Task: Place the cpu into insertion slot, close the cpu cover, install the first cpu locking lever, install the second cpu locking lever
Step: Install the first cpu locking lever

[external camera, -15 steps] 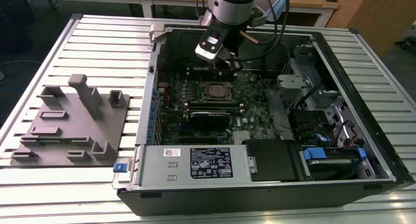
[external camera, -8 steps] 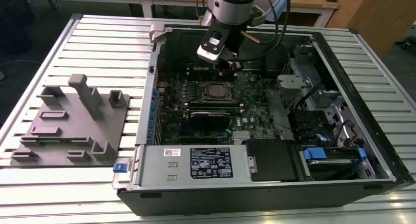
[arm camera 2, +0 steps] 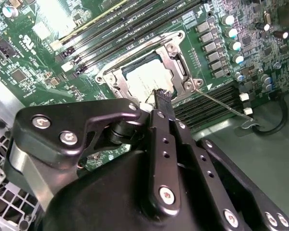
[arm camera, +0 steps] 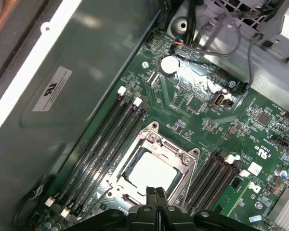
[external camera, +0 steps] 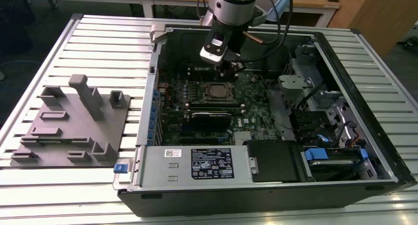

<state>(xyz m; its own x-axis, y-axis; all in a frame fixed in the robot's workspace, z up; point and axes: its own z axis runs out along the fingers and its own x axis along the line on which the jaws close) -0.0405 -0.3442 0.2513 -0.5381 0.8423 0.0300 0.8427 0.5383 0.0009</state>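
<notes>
Obscured: cpu (arm camera 2: pixel 145 77), 1 corner is hidden by gripper (arm camera 2: pixel 162 95), second wrist view; cpu cover (arm camera: pixel 168 146), pt of frame is covered, first wrist view.

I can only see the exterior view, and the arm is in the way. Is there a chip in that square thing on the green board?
Observer: Yes. In the first wrist view a silver chip sits there, and the metal cover lies flat around it, so the chip shows through the cover's window.
Operator: Cool! Is the gripper holding anything?
Observer: It doesn't look like it. In the first wrist view the gripper is shut, its fingers pressed together with nothing between them, and its tip is right at the edge of the metal cover.
</notes>
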